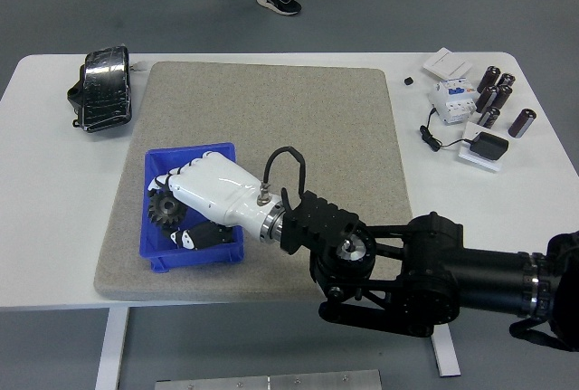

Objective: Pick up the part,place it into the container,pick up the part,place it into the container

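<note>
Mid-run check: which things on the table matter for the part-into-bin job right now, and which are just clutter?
In the job:
- black gear, held in the right hand
- blue bin, the hand over it
- grey mat under the bin

Lying about:
- foil-wrapped bundle, far left
- dark cylinders, white electrical unit, black adapter with cable, white card, far right
</note>
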`<state>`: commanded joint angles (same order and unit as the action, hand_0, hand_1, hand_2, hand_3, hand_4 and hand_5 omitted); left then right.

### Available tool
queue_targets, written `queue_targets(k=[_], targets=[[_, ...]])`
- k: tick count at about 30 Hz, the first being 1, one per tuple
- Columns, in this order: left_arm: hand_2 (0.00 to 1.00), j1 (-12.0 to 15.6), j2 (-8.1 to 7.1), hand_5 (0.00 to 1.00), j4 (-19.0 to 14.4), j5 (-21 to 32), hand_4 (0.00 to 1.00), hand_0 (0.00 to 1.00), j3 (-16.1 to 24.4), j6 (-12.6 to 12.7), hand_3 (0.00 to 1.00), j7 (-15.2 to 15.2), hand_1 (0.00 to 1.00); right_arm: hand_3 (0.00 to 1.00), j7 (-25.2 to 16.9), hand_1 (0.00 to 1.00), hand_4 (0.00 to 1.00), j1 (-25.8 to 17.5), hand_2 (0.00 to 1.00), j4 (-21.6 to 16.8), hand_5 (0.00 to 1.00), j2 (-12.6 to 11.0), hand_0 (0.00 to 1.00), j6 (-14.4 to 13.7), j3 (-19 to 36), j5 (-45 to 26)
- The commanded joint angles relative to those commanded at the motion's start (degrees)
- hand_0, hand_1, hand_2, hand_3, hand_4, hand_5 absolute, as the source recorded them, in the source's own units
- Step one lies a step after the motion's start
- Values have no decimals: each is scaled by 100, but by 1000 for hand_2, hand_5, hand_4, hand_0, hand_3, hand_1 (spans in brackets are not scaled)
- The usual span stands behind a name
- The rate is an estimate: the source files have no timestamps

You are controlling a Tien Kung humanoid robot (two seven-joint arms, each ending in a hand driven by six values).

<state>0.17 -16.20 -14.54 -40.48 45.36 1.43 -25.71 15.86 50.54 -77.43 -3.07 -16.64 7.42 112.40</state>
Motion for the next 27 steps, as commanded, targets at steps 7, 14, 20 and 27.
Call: queue_targets(k=[7, 14, 20, 27], targets=[[664, 2, -3, 309, -3, -43, 731, 692, 27, 0, 585, -14, 676, 689, -115, 746, 528, 23, 749, 496, 270, 101, 619, -213, -141, -82], [664, -36, 2, 308, 4, -9, 731, 692, -8, 7, 585, 13, 676, 694, -136, 801, 585, 102, 795, 684, 308, 78, 703, -177, -182, -223], [664, -29, -2, 306, 2, -26, 730, 692, 5, 5, 585, 3, 676, 701, -98, 813, 630, 97, 805, 730, 327, 59, 725, -64, -230, -194], [664, -27, 1, 304, 3, -19, 729, 692, -5, -2, 585, 5, 676, 710, -33, 824, 642, 84, 814, 778, 325, 18, 738, 121, -189, -107]])
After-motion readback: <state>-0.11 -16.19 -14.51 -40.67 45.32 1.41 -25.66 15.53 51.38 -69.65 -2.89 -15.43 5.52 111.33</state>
